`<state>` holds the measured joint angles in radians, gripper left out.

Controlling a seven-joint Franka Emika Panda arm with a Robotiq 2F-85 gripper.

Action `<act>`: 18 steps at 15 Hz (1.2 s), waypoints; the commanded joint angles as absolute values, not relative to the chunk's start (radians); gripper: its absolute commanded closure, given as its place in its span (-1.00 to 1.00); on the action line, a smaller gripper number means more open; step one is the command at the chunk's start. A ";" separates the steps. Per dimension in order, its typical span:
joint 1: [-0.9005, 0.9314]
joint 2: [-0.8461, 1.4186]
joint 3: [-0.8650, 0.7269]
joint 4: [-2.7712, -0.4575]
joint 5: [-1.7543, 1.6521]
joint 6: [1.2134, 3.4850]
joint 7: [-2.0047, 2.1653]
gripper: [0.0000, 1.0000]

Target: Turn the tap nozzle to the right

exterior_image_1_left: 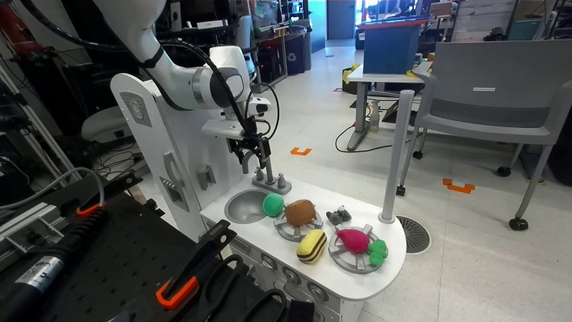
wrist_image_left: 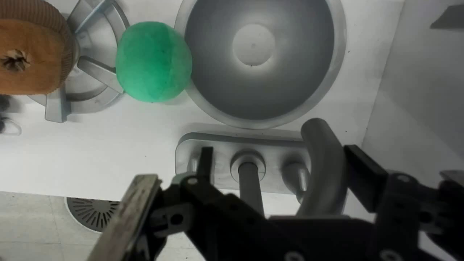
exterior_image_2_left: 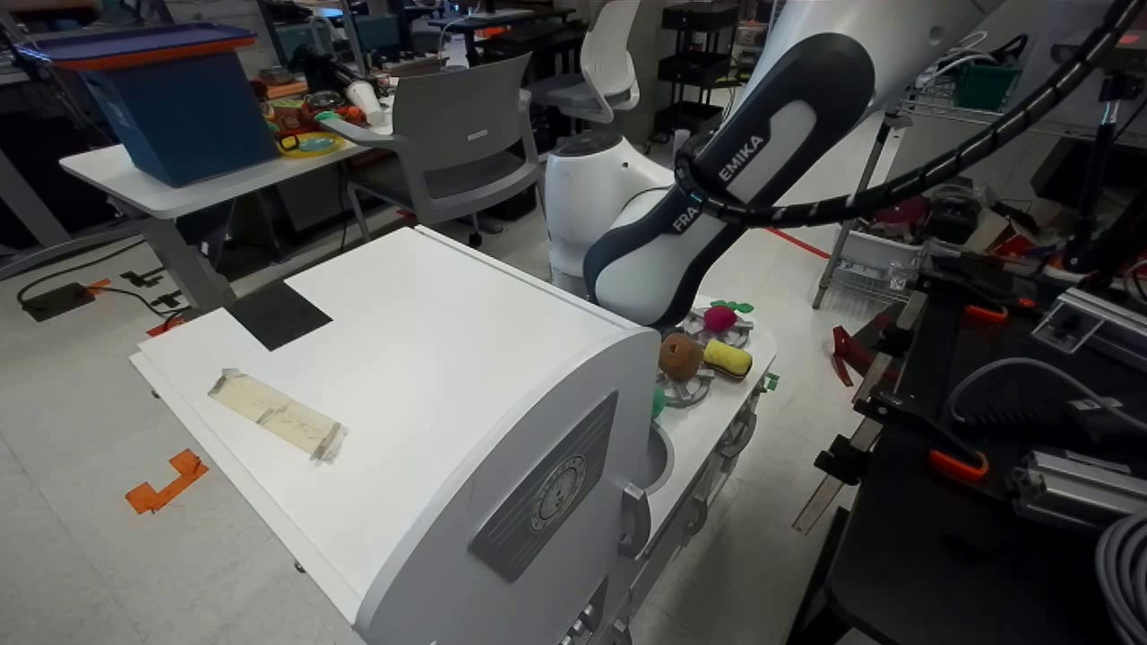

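Silver-grey tap nozzle [wrist_image_left: 250,183] | on counter [wrist_image_left: 108,145], beside sink basin [wrist_image_left: 301,83] | pincer [wrist_image_left: 282,159] spread wide, gripping nothing | spout [wrist_image_left: 322,163] between its fingers [wrist_image_left: 364,174], just beside one, contact unclear | green ball [wrist_image_left: 154,61] at basin's edge

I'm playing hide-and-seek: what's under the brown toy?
The brown toy sits on a grey toy burner, and parts of the burner poke out around it. The toy covers the rest, so whether anything else hides there can't be seen.
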<state>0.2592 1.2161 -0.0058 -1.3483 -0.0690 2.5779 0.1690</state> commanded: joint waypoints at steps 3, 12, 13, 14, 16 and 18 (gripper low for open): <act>0.279 1.254 -0.044 -1.286 -0.077 2.574 0.202 0.16; 0.248 1.215 -0.139 -1.325 -0.092 2.590 0.237 0.98; 0.249 1.216 -0.152 -1.316 -0.094 2.586 0.246 0.96; 0.252 1.216 -0.164 -1.312 -0.098 2.590 0.254 0.96; 0.259 1.214 -0.191 -1.303 -0.106 2.601 0.273 0.96; 0.260 1.204 -0.207 -1.302 -0.105 2.604 0.285 0.96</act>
